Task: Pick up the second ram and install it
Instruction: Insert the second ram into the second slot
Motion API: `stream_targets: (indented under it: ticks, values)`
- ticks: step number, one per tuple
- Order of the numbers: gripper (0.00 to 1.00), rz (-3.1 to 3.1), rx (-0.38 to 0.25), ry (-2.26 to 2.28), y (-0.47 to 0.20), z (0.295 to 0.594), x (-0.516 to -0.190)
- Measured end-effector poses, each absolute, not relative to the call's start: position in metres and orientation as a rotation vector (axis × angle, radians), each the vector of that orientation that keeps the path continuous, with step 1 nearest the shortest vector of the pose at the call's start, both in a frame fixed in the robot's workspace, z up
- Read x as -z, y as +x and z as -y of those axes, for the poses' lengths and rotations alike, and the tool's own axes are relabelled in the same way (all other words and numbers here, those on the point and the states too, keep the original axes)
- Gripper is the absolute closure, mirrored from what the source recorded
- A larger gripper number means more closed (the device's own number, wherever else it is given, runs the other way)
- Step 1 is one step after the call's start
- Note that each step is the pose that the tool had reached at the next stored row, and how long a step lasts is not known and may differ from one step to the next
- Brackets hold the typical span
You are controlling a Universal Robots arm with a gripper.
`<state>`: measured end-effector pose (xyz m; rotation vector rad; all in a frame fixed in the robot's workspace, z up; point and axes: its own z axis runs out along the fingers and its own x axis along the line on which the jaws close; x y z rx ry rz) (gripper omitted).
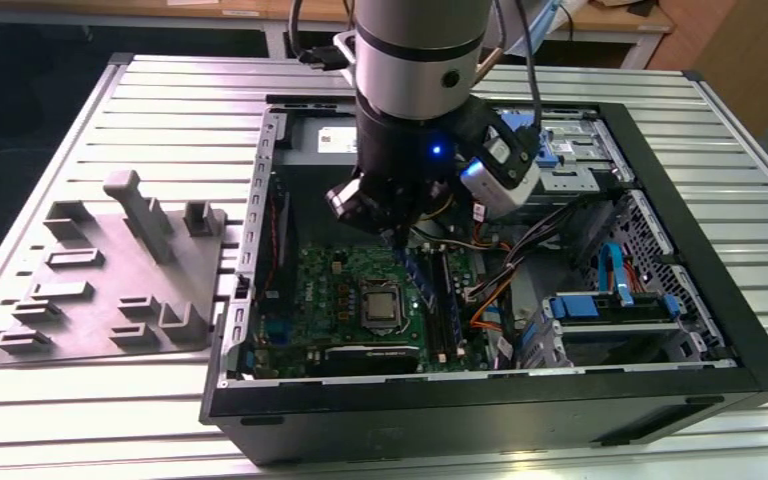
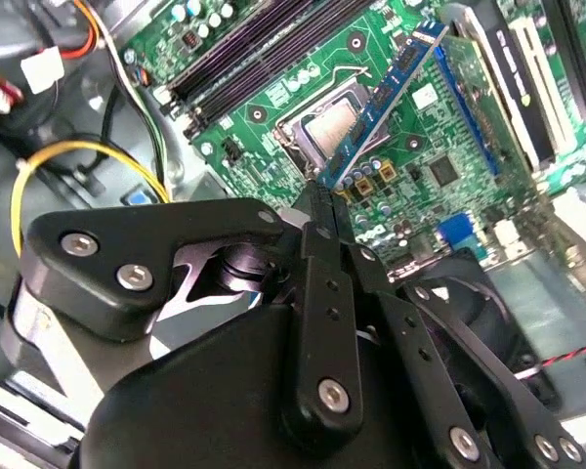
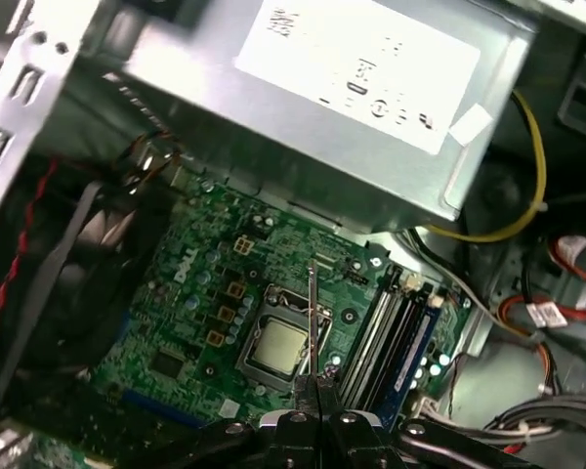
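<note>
1. over the green motherboard [image 1: 331, 290], inside the open computer case [image 1: 491, 395], the arm's gripper [image 1: 398, 235] hangs pointing down.
2. in the second wrist view the jaws of the gripper [image 2: 319, 193] are pinched together on one end of the second ram [image 2: 381, 103], a thin blue-green stick with a row of dark chips, which reaches out from the fingertips above the board.
3. in the first wrist view the second ram [image 3: 313, 313] shows edge-on as a thin line running from the gripper [image 3: 313, 386] across the cpu socket [image 3: 276, 347].
4. the stick seems to be held clear of the board rather than seated, though i cannot tell for sure.
5. the long black memory slots [image 3: 386, 332] lie just beside the socket, on the side away from the case fan, with the stick not lined up over them.
6. the grey power-supply box [image 3: 322, 127] sits at the board's far edge.
7. the case rests on a slatted metal desk [image 1: 91, 400], and a grey fixture tray [image 1: 104, 290] lies to the exterior view's left of the case.
</note>
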<state>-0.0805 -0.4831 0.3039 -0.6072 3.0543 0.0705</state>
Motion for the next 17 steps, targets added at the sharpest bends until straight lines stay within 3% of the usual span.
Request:
stream_targets:
  ticks: [17]
  values:
    - [0.88, -3.105, -0.063, -0.128, -0.0805, 0.4831, -0.2964]
